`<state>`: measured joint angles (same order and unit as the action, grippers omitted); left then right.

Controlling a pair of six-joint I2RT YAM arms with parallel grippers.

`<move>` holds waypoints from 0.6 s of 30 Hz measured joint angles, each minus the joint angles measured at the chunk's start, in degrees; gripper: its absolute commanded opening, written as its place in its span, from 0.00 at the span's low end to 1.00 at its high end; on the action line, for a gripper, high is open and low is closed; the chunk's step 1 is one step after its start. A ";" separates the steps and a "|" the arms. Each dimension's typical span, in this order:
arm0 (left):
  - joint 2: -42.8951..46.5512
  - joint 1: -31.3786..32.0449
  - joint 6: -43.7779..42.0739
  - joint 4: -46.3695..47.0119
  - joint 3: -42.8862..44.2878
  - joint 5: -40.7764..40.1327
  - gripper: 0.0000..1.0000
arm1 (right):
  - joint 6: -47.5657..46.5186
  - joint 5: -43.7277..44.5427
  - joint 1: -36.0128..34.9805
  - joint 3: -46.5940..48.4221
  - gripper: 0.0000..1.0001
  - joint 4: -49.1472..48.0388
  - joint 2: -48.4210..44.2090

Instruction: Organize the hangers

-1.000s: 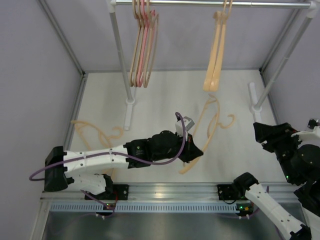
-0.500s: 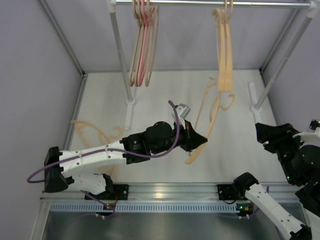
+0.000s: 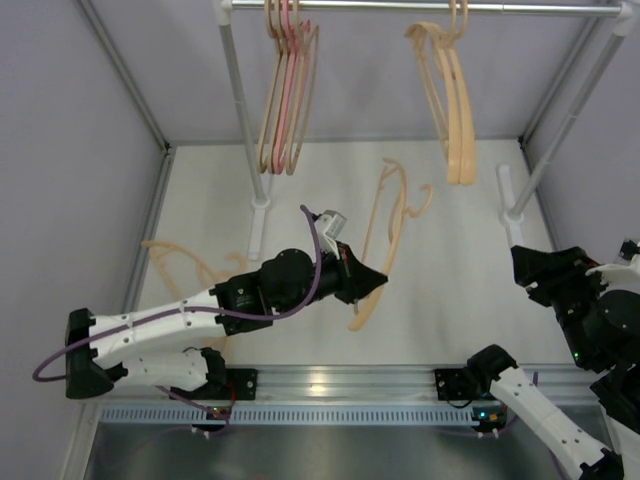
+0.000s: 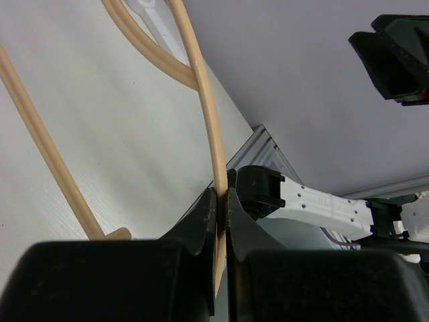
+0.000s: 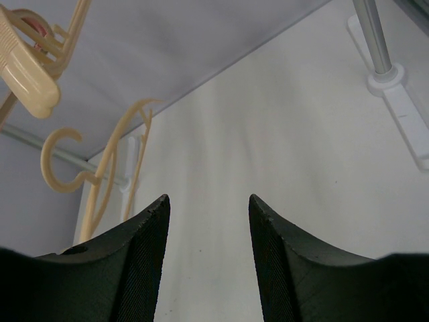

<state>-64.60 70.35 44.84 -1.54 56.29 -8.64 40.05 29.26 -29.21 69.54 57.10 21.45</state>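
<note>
My left gripper (image 3: 376, 283) (image 4: 220, 196) is shut on the lower bar of a thin beige hanger (image 3: 386, 222) (image 4: 208, 114), which rises tilted above the table with its hook up. That held hanger (image 5: 110, 176) also shows in the right wrist view. On the rail, a group of beige hangers with one pink hanger (image 3: 286, 90) hangs at the left. Peach hangers (image 3: 452, 95) (image 5: 27, 75) hang at the right, tilted to one side. More beige hangers (image 3: 185, 262) lie on the table at the left. My right gripper (image 3: 520, 265) (image 5: 208, 198) stands open and empty at the right edge.
The metal rail (image 3: 400, 7) runs across the top on two poles, the left pole (image 3: 243, 110) with its foot (image 3: 258, 225) and the right pole (image 3: 565, 120) with its foot (image 5: 397, 94). Walls close the left, back and right sides.
My left arm has carried the held hanger leftward and a little away from the front edge. The peach hangers on the rail have swung to the right. The right arm has stayed put.
</note>
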 measured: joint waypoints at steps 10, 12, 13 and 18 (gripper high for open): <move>5.84 -0.15 0.83 1.77 -0.83 -5.68 0.00 | 0.00 0.00 0.00 0.00 0.49 0.00 0.00; 4.31 -0.15 0.13 2.16 0.66 -6.78 0.00 | 0.00 0.00 0.00 0.00 0.49 0.00 0.02; 2.78 -0.15 -0.50 2.36 2.21 -7.54 0.00 | 0.00 0.00 0.00 0.00 0.49 0.00 0.04; -4.68 -0.20 -4.46 5.01 10.99 -10.08 0.00 | -0.04 -0.04 0.00 0.02 0.49 0.02 0.39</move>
<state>-69.28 70.15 40.38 3.46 67.29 -18.72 40.01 29.21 -29.21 69.56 57.12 21.85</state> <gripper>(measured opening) 0.048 0.489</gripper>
